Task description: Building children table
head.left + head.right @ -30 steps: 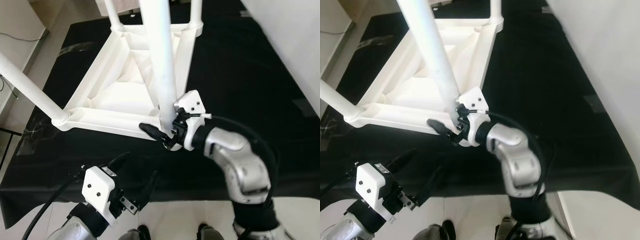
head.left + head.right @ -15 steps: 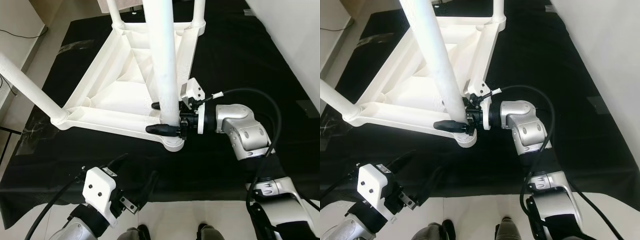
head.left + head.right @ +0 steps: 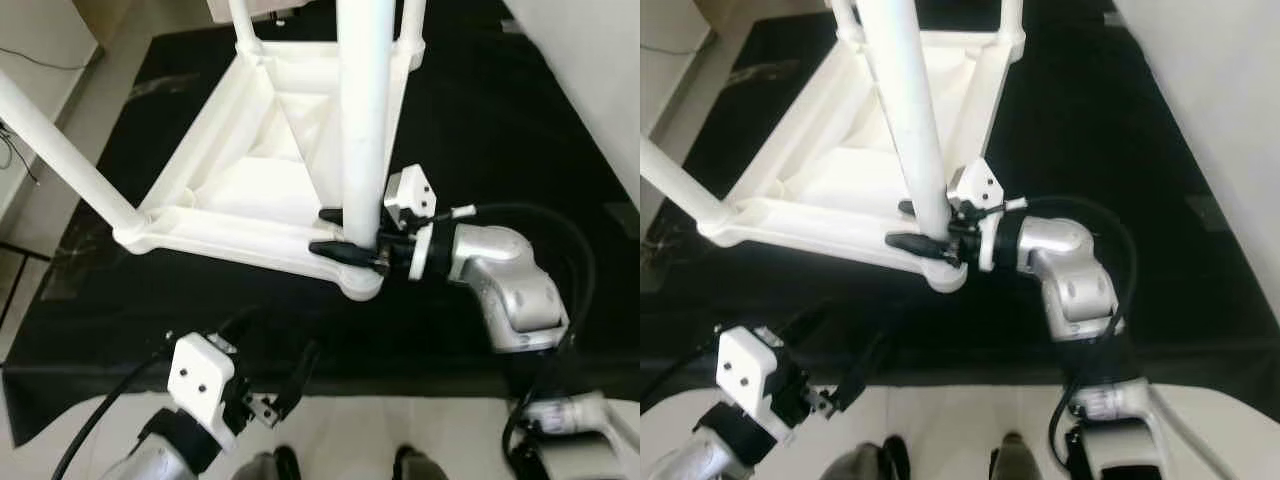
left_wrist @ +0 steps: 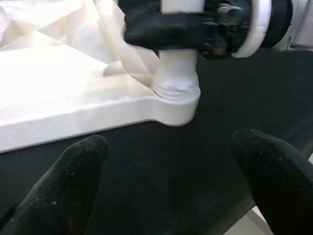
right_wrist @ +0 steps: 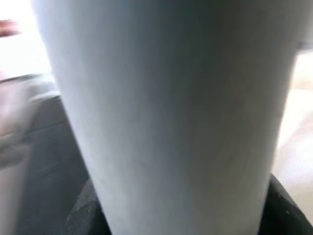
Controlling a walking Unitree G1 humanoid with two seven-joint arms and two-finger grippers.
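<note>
A white plastic children's table [image 3: 230, 225] lies upside down on a black cloth [image 3: 480, 130], its legs pointing up. The near-corner leg [image 3: 365, 120] stands in its socket [image 3: 362, 283]. My right gripper [image 3: 322, 231] is shut on this leg just above the socket, one black finger on each side. In the right wrist view the leg [image 5: 166, 112] is pressed close between the dark fingers [image 5: 83, 210]. My left gripper [image 3: 272, 345] hangs low in front of the cloth's near edge, open and holding nothing. In its wrist view the left gripper [image 4: 168, 156] faces the socket [image 4: 176, 95].
Another leg [image 3: 60, 150] slants out at the left corner, and two more [image 3: 243, 25] rise at the far corners. A white wall [image 3: 600, 80] borders the cloth on the right. Pale floor [image 3: 40, 60] lies to the left. My feet [image 3: 410, 462] stand at the cloth's near edge.
The right wrist has turned from beside the leg's base to straddle the leg, fingers level, and the forearm swung out to the right. The whole view has shifted slightly. The left gripper stays put.
</note>
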